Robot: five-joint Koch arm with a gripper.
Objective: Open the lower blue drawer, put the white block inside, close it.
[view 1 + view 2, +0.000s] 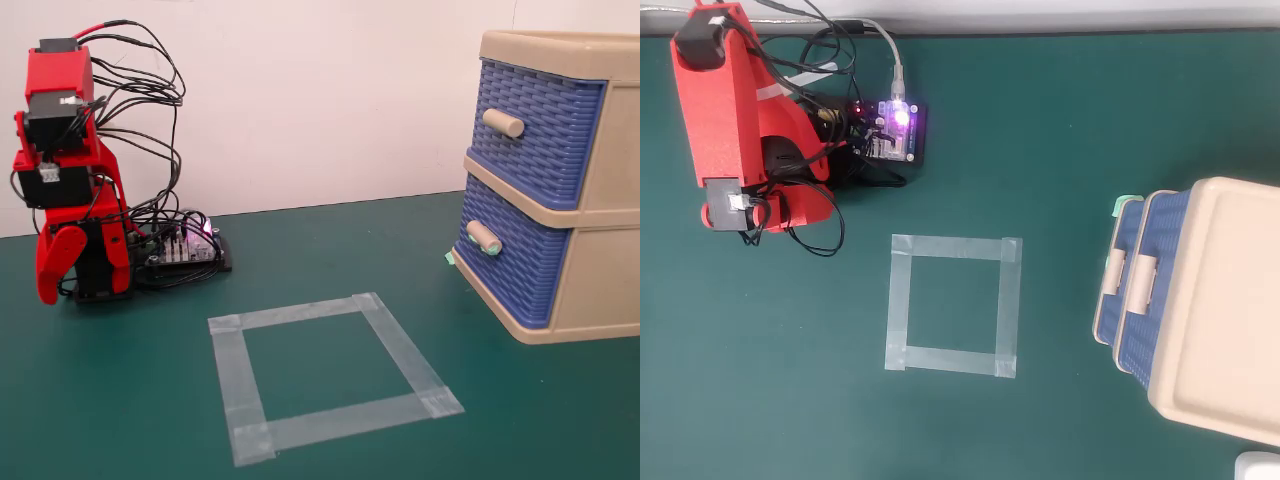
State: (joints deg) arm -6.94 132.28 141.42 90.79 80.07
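The lower blue drawer (pixel 520 268) sits pushed in flush in the beige cabinet (pixel 600 270) at the right of the fixed view. Its beige handle (pixel 484 238) has mint-green tips. From overhead the same handle (pixel 1114 271) shows at the cabinet's left face. The white block is out of view in the fixed frame. My red arm stands folded at the far left, well away from the cabinet. The gripper (pixel 56 268) hangs downward beside the base, and from overhead the gripper (pixel 790 208) is only a red mass. Its jaws stand apart, part open.
A square outline of pale tape (pixel 325 372) lies on the green mat between arm and cabinet. A controller board (pixel 895 130) with cables sits by the arm's base. The upper blue drawer (pixel 540 130) is shut. A white object (pixel 1256 467) pokes in at the overhead's bottom right corner.
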